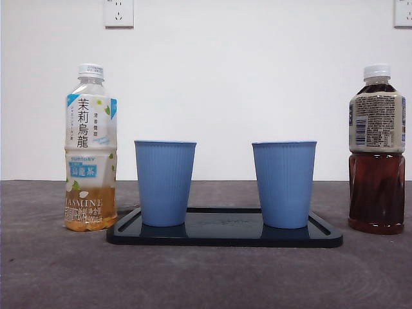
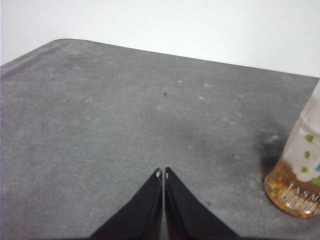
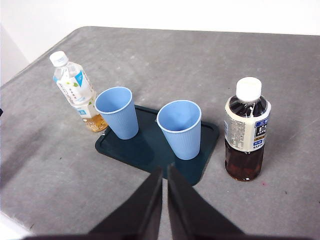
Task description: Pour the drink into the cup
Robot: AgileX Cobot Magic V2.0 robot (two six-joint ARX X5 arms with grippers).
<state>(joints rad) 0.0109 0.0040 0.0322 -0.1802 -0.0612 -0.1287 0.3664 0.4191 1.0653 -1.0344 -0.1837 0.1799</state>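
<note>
- Dark tray (image 1: 225, 237) lies flat on the grey table (image 1: 58, 270), approx. mid-table in the front view.
- Two blue ribbed cups stand upright on the tray, apart from each other: one cup (image 1: 165, 183) nr the tea bottle, other cup (image 1: 284, 184) nr the dark-drink bottle. Right wrist view looks into both; no liquid visible inside.
- Jasmine tea bottle (image 1: 91, 149) w/ white cap stands upright on the table just beside one end of the tray, off it. Only a little amber tea in the bottom (most of it looks clear/empty).
- Dark-drink bottle (image 1: 377, 151), white cap on, stands upright on the table beyond the tray's other end, not touching it. Brown drink fills it up to the neck.
- Left gripper (image 2: 163, 173): jaws pressed together, clenched on nothing, above bare table; tea bottle's base just beside, to one side.
- Right gripper (image 3: 164, 171): jaws closed tight, nothing between them, held high over the table nr the tray's edge.
</note>
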